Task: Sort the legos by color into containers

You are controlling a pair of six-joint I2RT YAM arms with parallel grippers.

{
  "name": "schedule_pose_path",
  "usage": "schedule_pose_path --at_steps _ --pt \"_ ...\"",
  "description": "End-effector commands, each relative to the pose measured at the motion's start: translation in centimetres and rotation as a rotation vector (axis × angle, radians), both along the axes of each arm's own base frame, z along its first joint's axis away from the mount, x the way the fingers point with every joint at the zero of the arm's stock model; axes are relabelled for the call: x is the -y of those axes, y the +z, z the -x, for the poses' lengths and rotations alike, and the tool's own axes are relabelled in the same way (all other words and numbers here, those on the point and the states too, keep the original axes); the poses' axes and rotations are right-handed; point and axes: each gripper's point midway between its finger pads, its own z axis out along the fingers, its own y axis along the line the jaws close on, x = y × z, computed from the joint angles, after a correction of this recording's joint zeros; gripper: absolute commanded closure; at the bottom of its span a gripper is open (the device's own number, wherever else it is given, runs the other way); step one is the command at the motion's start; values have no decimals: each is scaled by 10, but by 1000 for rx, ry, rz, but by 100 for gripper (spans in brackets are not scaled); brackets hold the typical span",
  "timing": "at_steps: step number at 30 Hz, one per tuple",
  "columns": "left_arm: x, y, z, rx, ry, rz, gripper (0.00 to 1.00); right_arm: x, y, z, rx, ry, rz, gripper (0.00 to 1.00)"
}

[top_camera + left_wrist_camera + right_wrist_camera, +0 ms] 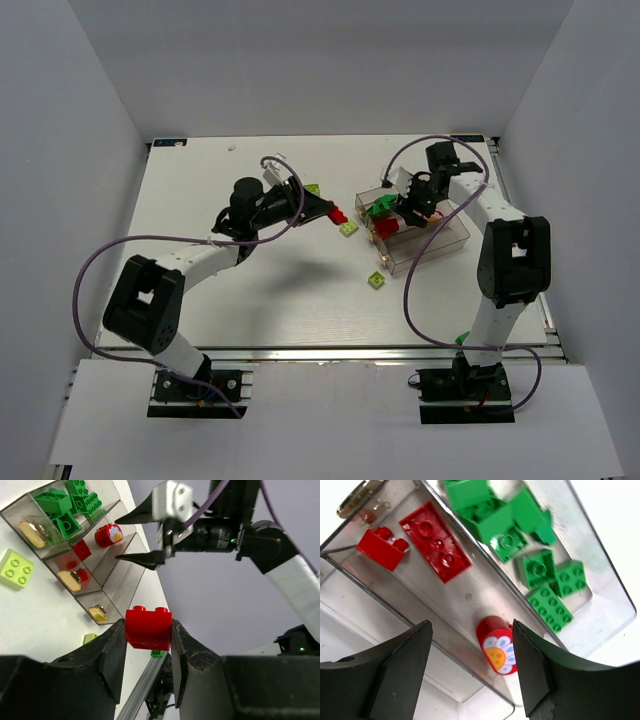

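The left gripper (148,630) is clamped on a red two-stud brick (148,622), held above the table just left of the clear three-bin tray (445,242). The brick's target, judged by colour, is the middle bin (470,597), which holds a red plate (435,540), a small red brick (381,547) and a red flower-faced cylinder (497,647). That bin lies to the left gripper's right. The right gripper (471,630) hovers over it, jaws wide and empty. Green bricks (540,570) fill the neighbouring bin. Lime bricks (348,228) lie loose, nearer the left arm.

Legos (540,575) inside containers (441,250); maybe three loose on table (280,300) leftward.
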Motion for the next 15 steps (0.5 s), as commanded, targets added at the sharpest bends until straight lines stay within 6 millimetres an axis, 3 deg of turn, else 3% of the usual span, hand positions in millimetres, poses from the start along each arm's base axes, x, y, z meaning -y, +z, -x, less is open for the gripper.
schedule_pose_path --at_steps 1,3,4,5,6,8,9,10,11,13,15 --pt "14 4 -7 28 -8 -39 91 8 64 -22 121 -112 -159 30" --pt "25 1 -10 22 -21 -50 91 7 93 -28 171 -136 -254 22" --pt "29 1 -11 21 -29 -52 91 14 102 -30 176 -187 -298 11" --pt "35 -2 -15 15 -34 -58 91 15 106 -28 180 -201 -331 11" --pt "40 -4 -15 13 -44 -61 91 13 131 -30 253 -187 -393 11" --pt "51 -8 -21 10 -59 -71 91 16 149 -28 296 -249 -484 11" --pt "58 -8 -20 11 -72 -75 91 19 142 -17 313 -292 -501 11" --pt "62 -11 -22 6 -78 -84 91 22 159 -29 429 -318 -535 11" --pt "67 -4 -27 27 -83 -78 91 26 158 -27 437 -382 -566 11" --pt "78 -16 -31 8 -94 -93 91 24 151 -16 437 -372 -572 11" --pt "87 -20 -38 8 -98 -100 91 25 146 -6 374 -349 -591 24"
